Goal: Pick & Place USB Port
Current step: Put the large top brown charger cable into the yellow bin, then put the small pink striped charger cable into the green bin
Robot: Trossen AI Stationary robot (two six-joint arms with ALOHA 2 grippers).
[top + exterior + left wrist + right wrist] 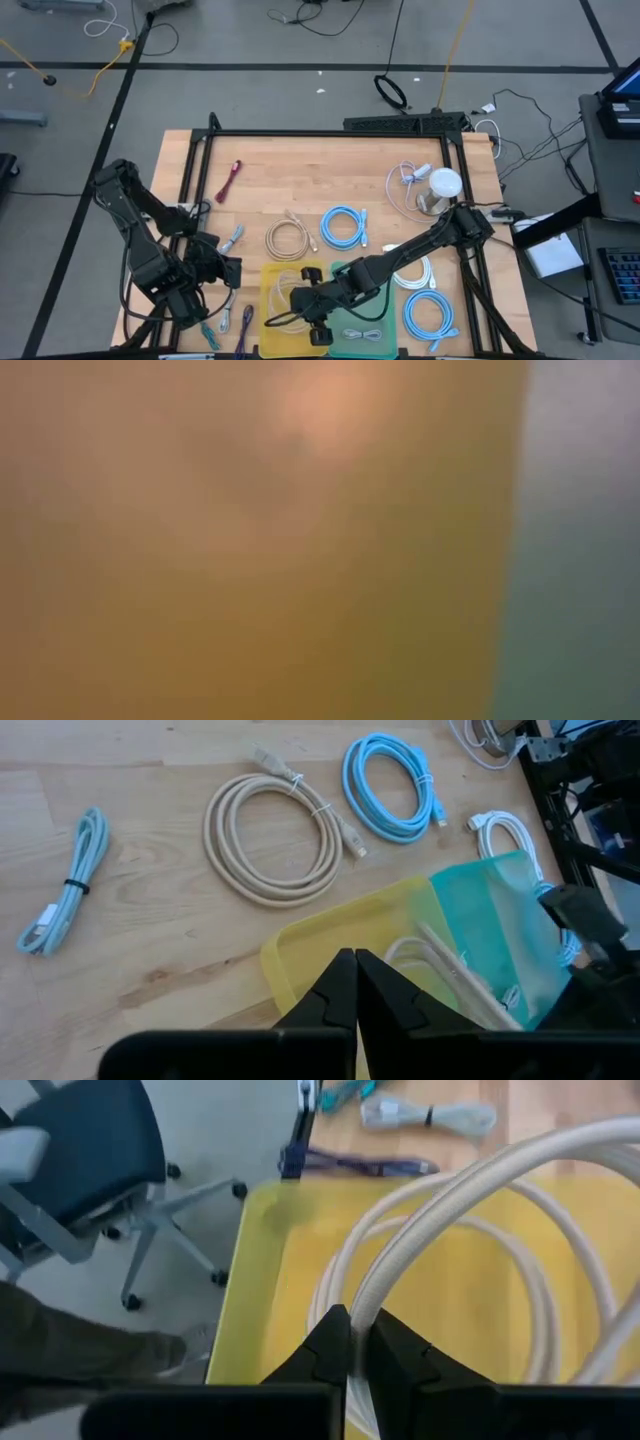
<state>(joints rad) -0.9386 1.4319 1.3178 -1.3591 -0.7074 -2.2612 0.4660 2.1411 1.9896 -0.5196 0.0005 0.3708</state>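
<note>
A cream-white coiled cable lies in the yellow tray at the table's near edge. My right gripper reaches over this tray from the right and is shut on one strand of the coil. My left gripper is shut and empty, just left of the yellow tray; in its wrist view it hovers at the tray's rim. A teal tray with a small bundled cable stands right of the yellow one. The low view is filled by blurred yellow and teal. My right gripper pinches one strand of the cream-white coil between its two fingers. The fingers come slanting down from the table's right side. The held strand arcs up and away from the fingers, while the coil's other loops lie inside the yellow tray.
On the wood lie a beige coil, two blue coils, a light-blue bundle, a red cable, a white cable and a white cylinder. Purple and teal cables lie near the front edge.
</note>
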